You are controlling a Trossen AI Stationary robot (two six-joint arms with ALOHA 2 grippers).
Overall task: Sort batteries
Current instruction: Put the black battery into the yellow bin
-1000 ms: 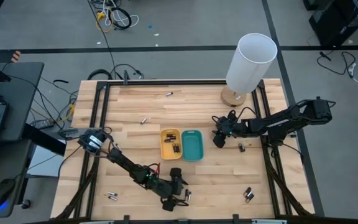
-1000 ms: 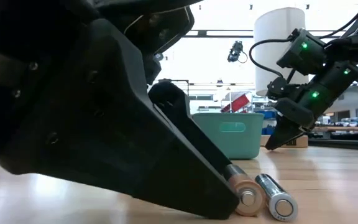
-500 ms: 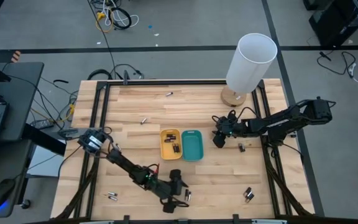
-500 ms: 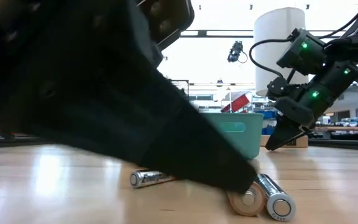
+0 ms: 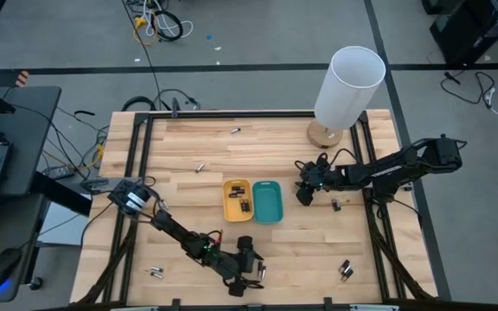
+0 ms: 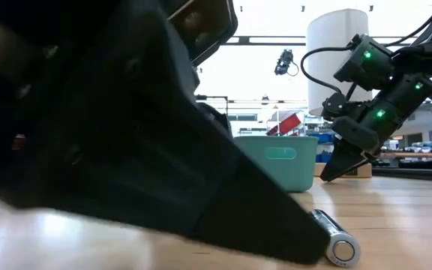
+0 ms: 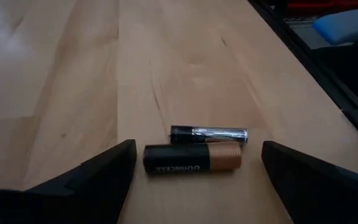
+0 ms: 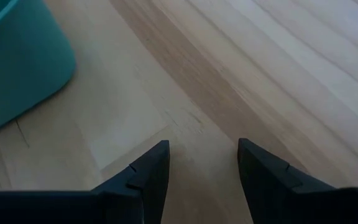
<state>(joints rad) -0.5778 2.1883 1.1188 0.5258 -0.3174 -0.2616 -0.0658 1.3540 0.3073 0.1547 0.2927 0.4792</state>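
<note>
While your left gripper [image 7: 194, 171] stands with fingers [image 7: 98, 174] spread wide and empty, two batteries lie touching between them on the table [image 7: 73, 93]: a copper-topped cell [image 7: 191, 158] nearest, a slimmer silvery cell [image 7: 208, 133] just behind. Lower squarely, and close on the copper-topped one alone. Item two: your right gripper [image 8: 201, 165], fingers apart and empty, hovers beside the teal tray [image 8: 17, 62], on the side away from the yellow tray [image 5: 237, 199].
</note>
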